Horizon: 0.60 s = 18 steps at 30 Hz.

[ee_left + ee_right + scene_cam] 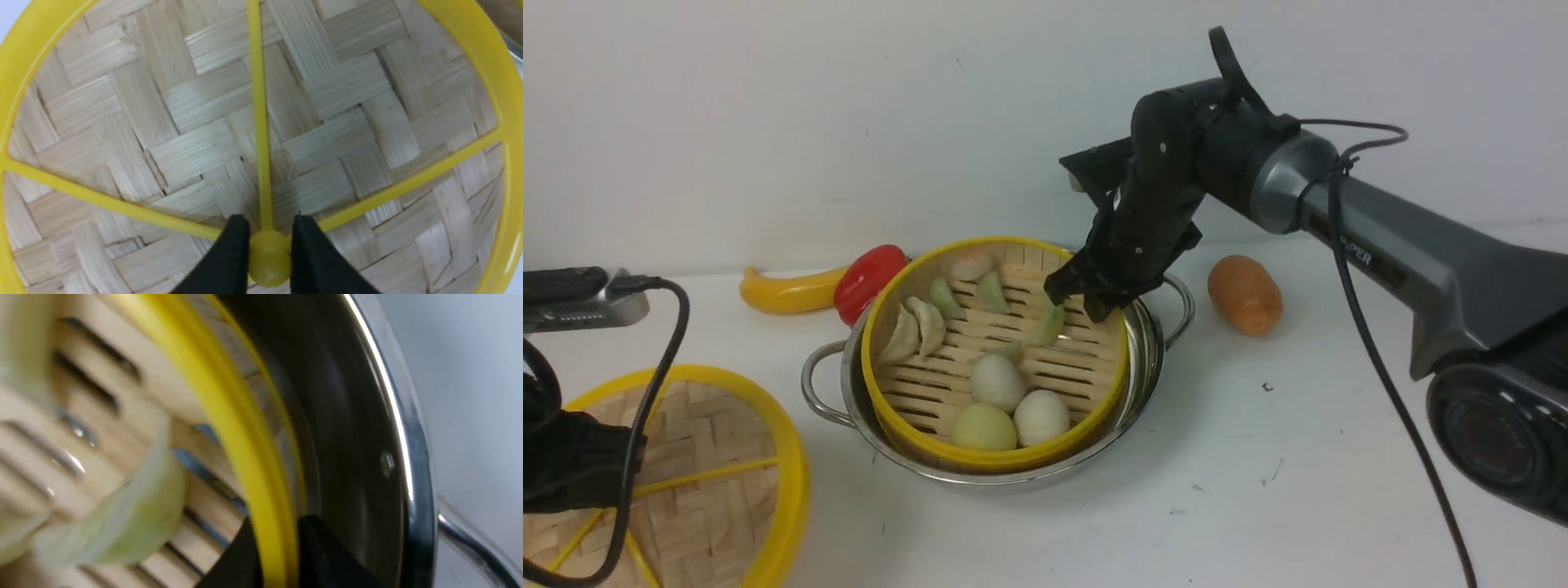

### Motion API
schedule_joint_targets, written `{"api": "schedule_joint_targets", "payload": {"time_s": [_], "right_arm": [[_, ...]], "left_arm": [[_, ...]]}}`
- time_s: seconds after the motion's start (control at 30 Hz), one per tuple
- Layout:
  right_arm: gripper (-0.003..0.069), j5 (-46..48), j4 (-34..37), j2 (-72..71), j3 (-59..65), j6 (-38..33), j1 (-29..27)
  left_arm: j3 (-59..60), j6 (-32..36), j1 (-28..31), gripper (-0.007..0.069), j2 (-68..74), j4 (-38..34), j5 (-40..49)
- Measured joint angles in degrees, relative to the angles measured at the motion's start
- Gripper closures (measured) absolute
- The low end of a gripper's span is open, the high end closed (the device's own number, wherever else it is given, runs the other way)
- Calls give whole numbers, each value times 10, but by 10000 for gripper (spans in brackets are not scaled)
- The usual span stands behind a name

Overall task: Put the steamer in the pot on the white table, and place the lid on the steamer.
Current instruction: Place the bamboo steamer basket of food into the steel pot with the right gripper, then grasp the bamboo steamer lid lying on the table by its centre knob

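Note:
The steamer (pixel 947 384), a bamboo basket with a yellow rim, sits inside the shiny pot (pixel 1152 351) on the white table (pixel 1258 474), with dumplings and round buns in it. My right gripper (pixel 1086 306) reaches down onto its far right rim. In the right wrist view its fingers (pixel 318 555) press either side of the yellow steamer rim (pixel 220 400), just inside the pot wall (pixel 359 437). The lid (pixel 711 457) is held above the table at the near left. My left gripper (pixel 269 222) is shut on the yellow hub of the lid (pixel 347 94).
A yellow banana (pixel 784 292) and a red pepper (pixel 870 278) lie behind the pot on the left. An orange oval food item (pixel 1245 294) lies to the pot's right. The pot's wire handles (pixel 813 384) stick out sideways.

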Motion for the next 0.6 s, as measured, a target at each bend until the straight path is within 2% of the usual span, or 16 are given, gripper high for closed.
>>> {"api": "schedule_joint_targets", "payload": {"time_s": [0.17,0.33,0.47,0.6], "right_arm": [[324,5,3,-1,-1,-1,-1],[226,4,0,-11,-1,-1,-1],[200,5,-15,-47,-1,0,-6],[194,3,-15,-131,2,10,-30]], "left_arm": [[-19,0,-29,509,1,1,-8],[-79,-9,-35,509,2,2,-8],[-149,-12,-54,509,26,-4,3],[-235,-13,-132,509,92,-3,36]]}}
